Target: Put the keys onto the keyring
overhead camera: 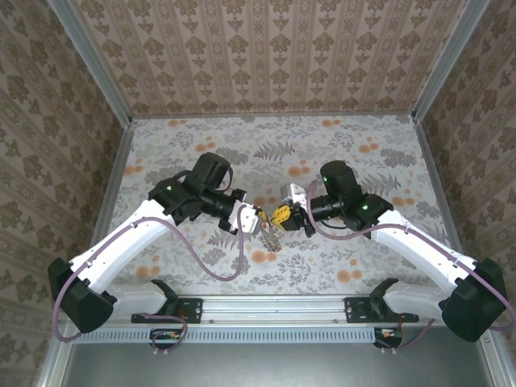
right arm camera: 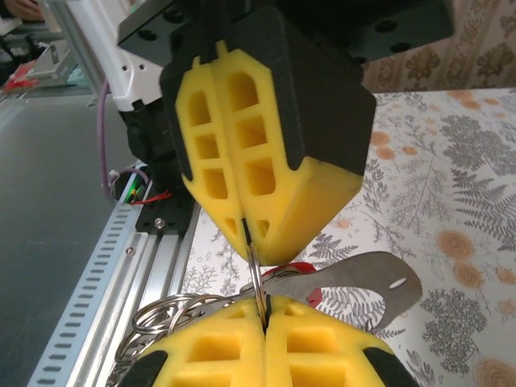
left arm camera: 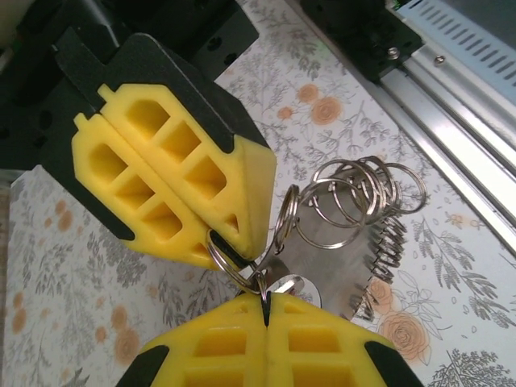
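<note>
Looking down from the top camera: both arms lean in and meet in the middle, left gripper (overhead camera: 256, 221) and right gripper (overhead camera: 284, 214) tip to tip. The bunch (overhead camera: 272, 234) hangs just below where they meet. Neither arm is nearer; they share it.

Left wrist now: my own pads are pressed nearly together at the bottom edge, nipping the keyring (left arm camera: 242, 270) edge-on in the seam. The right gripper (left arm camera: 230, 242) comes in from upper left, closed flat on that same loop. To the right of the pinch hang a fan of spare rings (left arm camera: 359, 193) and a flat steel bottle opener.

Right wrist: same story mirrored. Right fingers are clamped with no gap, the wire (right arm camera: 255, 270) standing upright between them and the left gripper (right arm camera: 246, 234) above. The bottle opener runs out rightward, nearly level, a red piece (right arm camera: 302, 272) just beside the pinch. I judge the next move turns on that: long axis across the wire, so the coil must part first. Whether it's already threaded, I cannot tell.
</note>
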Available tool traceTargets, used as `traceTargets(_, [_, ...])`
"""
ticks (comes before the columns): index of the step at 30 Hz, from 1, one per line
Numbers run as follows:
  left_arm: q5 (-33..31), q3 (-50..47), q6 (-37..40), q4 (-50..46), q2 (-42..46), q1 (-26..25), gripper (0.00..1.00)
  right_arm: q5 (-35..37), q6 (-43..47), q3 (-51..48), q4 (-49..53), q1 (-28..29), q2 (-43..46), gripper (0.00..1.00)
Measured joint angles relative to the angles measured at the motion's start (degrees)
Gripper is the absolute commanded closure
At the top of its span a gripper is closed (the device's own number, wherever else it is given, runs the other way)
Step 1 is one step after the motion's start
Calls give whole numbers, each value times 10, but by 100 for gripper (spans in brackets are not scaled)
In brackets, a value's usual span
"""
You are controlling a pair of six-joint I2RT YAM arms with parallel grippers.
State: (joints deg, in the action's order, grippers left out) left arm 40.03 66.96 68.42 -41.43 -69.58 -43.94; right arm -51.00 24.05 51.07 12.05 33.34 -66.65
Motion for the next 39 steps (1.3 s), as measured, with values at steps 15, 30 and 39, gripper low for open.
traceTargets(15, [81,-188,-268,200,54,110,54,78,28,16,19,-1,-1,100])
traceTargets(30, [159,-214,-391,415,-3,85,47,68,75,36,34,-1,-12,100])
traceTargets(39, [213,-233,-415,431,-9,83,46,69,75,37,34,-2,-12,100])
